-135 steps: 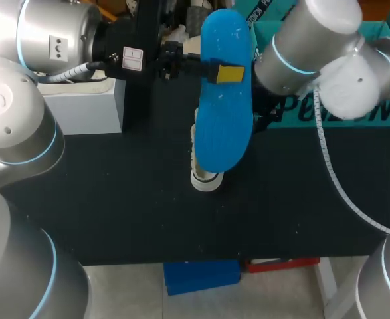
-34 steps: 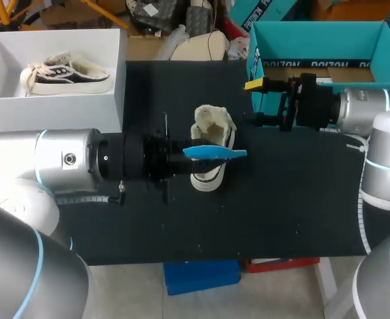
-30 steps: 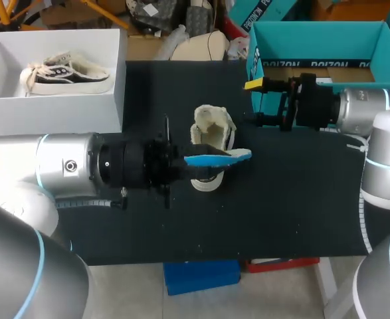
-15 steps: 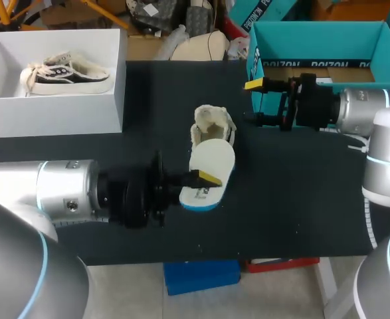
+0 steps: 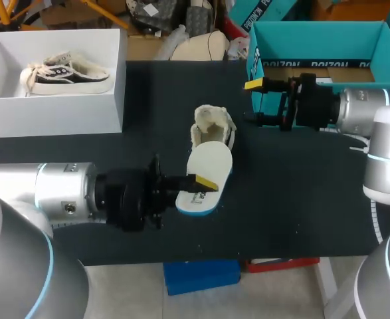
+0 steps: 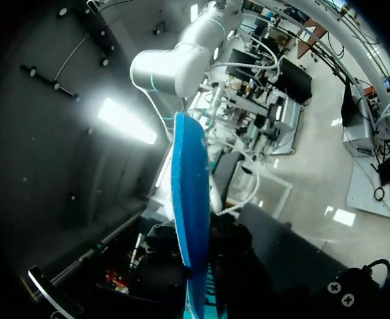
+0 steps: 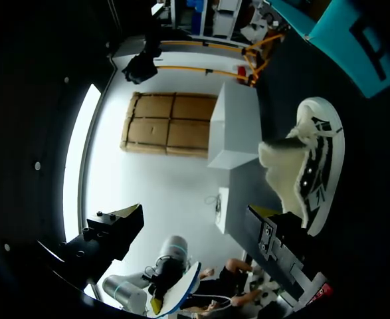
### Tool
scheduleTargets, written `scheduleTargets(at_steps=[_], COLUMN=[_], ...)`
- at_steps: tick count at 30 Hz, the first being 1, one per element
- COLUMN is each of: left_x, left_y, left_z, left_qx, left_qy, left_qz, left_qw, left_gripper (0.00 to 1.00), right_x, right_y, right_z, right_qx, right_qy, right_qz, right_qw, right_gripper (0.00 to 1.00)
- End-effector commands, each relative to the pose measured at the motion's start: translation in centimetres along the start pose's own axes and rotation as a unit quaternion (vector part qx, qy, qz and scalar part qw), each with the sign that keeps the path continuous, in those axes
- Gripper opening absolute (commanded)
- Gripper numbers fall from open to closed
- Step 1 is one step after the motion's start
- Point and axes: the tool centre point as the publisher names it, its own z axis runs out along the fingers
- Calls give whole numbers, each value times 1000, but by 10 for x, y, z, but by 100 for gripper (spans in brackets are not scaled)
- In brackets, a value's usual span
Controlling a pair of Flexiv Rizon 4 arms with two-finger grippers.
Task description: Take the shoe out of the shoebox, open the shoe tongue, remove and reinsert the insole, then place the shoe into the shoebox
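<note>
A cream low shoe (image 5: 212, 127) stands on the black table (image 5: 294, 199), its fleecy opening up; it shows in the right wrist view too (image 7: 309, 166). My left gripper (image 5: 204, 181) is shut on the insole (image 5: 206, 166), white face up with a blue underside, hiding the shoe's toe. In the left wrist view the insole (image 6: 189, 219) appears edge-on as a blue blade. My right gripper (image 5: 256, 102) stands open and empty in front of the teal shoebox (image 5: 317, 41), to the right of the shoe. Its fingers (image 7: 113, 234) point toward the shoe.
A white box (image 5: 111, 100) at the back left holds another shoe (image 5: 65, 72). The teal shoebox's near wall (image 7: 354, 40) is beside my right gripper. A blue bin (image 5: 201, 276) sits below the table's front edge.
The left gripper has turned the insole from edge-on to white face up and drawn it toward the table's front, off the shoe's opening. The right arm has moved up.
</note>
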Motion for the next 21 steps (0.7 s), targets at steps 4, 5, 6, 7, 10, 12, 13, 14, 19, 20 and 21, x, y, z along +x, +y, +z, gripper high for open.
scheduleTargets(at_steps=[4,5,6,7,10,12,13,14,19,20,21], left_x=[18,21,25,30,39,43,45,46,47,46,46], left_y=[-7,-4,-2,2,16,26,32,37,66,72,79], left_z=[14,15,15,16,16,15,15,15,16,16,16], left_qx=[-9,-6,-2,-11,-12,-13,-15,-13,-12,-11,-19], left_qy=[-37,-44,-50,-35,-52,-66,-60,-62,-58,-59,-56], left_qz=[160,181,192,217,239,245,255,261,283,284,280], left_qw=[986,983,980,975,970,967,965,963,957,957,958], left_gripper=[0,0,0,0,0,0,0,0,0,0,0], right_x=[-1,-1,-1,-1,-1,-1,-1,-1,-1,-1,-1], right_y=[-1,-1,-1,-1,-1,-1,-1,-1,-1,-1,-1], right_z=[1,1,1,1,1,1,1,1,1,1,1], right_qx=[-1,-1,-1,-1,-1,-1,-1,-1,-1,-1,-1], right_qy=[-1,-1,-1,-1,-1,-1,-1,-1,-1,-1,-1], right_qz=[0,0,0,0,0,0,0,0,0,0,0], right_qw=[1000,1000,1000,1000,1000,1000,1000,1000,1000,1000,1000], right_gripper=[100,100,100,100,100,100,100,100,100,100,100])
